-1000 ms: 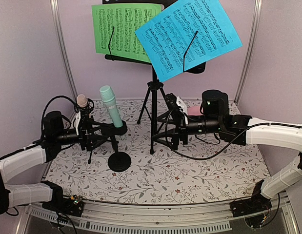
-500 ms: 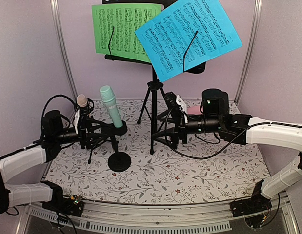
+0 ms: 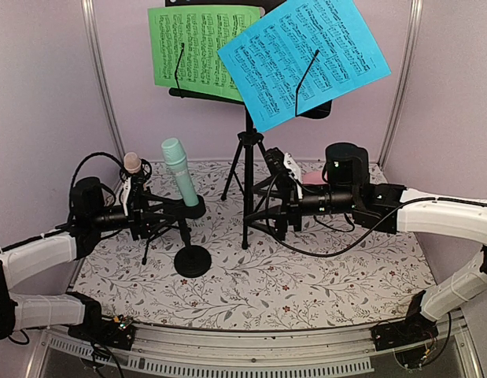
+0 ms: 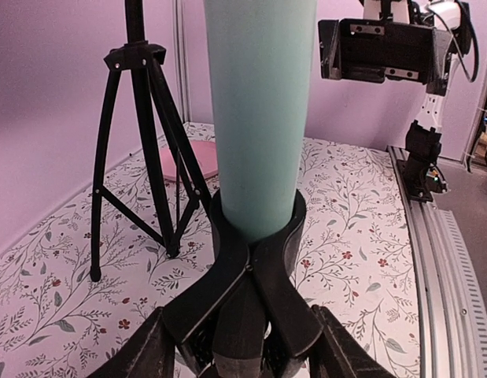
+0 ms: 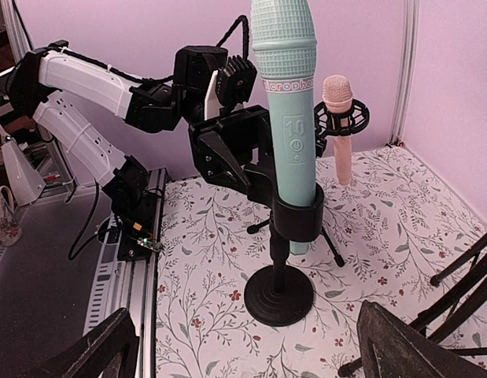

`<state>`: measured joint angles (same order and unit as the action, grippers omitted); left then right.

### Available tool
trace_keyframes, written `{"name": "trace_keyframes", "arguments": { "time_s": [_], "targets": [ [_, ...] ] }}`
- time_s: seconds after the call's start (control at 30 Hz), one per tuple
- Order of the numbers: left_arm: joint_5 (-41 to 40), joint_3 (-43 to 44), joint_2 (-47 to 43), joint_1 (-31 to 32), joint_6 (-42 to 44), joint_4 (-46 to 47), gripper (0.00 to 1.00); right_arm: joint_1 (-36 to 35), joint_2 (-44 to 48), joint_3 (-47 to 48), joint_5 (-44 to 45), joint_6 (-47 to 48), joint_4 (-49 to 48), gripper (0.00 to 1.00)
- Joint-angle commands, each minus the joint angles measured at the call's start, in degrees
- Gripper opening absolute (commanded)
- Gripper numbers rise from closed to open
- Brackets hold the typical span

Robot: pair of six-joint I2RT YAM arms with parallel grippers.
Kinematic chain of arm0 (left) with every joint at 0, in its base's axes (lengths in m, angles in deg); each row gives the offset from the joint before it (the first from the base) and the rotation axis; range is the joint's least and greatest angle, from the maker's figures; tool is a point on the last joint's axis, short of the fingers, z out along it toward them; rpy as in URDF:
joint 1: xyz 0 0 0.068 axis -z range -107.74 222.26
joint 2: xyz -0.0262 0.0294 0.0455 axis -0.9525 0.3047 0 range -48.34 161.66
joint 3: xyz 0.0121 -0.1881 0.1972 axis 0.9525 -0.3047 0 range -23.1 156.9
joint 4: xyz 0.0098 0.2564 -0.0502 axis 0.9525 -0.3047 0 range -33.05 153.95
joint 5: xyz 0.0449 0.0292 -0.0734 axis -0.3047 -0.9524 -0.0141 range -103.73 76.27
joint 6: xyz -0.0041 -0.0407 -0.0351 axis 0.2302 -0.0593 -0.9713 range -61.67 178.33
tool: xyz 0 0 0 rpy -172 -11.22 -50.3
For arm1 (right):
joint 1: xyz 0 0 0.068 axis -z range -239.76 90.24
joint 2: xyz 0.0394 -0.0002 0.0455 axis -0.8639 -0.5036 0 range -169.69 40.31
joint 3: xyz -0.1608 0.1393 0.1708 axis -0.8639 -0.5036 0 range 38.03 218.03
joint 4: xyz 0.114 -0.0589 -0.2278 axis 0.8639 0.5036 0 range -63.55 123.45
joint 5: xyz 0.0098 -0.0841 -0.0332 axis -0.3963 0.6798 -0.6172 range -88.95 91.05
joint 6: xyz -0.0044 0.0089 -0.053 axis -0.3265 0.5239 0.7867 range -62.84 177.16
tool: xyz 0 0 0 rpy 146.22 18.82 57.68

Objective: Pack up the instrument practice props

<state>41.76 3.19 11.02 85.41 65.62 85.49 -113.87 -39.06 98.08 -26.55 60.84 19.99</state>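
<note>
The mint-green toy microphone point(image 3: 178, 172) stands upright in a black clip point(image 3: 190, 210) on a round-based support point(image 3: 192, 261). My left gripper point(image 3: 149, 211) is shut on the clip's rear handles; in the left wrist view its fingers point(image 4: 160, 346) press both sides of the clip point(image 4: 255, 236) below the microphone point(image 4: 259, 118). The pale-pink microphone point(image 3: 131, 164) sits on a small tripod support behind it. The music desk's tripod point(image 3: 246, 181) carries the green page point(image 3: 200, 51) and the blue page point(image 3: 302, 59). My right gripper point(image 3: 272, 198) is open and empty beside the tripod pole.
A round pink dish point(image 3: 312, 179) lies behind my right gripper. Purple walls and metal posts close in the floral mat point(image 3: 306, 276). In the right wrist view the round support base point(image 5: 278, 295) stands mid-mat and a tripod leg point(image 5: 455, 287) crosses at right.
My left gripper has edged right onto the clip's handles. My right gripper has stayed beside the tripod pole. The microphones and pages have not moved.
</note>
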Motion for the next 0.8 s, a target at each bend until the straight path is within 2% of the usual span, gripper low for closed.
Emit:
{"name": "trace_keyframes", "arguments": {
  "time_s": [0.0, 0.2, 0.37, 0.5, 0.77],
  "targets": [
    [1.3, 1.5, -0.1, 0.6, 0.1, 0.0, 0.52, -0.5, -0.7, 1.9, 0.2, -0.3, 0.0, 0.99],
    [0.6, 1.0, -2.8, 1.1, -0.6, -1.7, 0.4, -0.6, -1.6, 3.1, -0.5, 0.0, 0.1, 0.99],
    [-1.1, 0.3, -5.3, 2.3, -2.1, -2.6, 0.37, -1.0, -2.8, 5.3, -1.1, 0.6, 0.3, 0.99],
    [-2.3, -0.4, -6.2, 3.4, -2.3, -3.1, 0.26, -1.4, -5.1, 7.9, -2.0, 1.2, 0.2, 0.99],
    [-4.5, -1.8, -7.1, 5.5, -4.0, -2.8, 0.2, -3.5, -13.3, 16.4, -0.2, 2.5, 1.2, 0.99]
  ]
}}
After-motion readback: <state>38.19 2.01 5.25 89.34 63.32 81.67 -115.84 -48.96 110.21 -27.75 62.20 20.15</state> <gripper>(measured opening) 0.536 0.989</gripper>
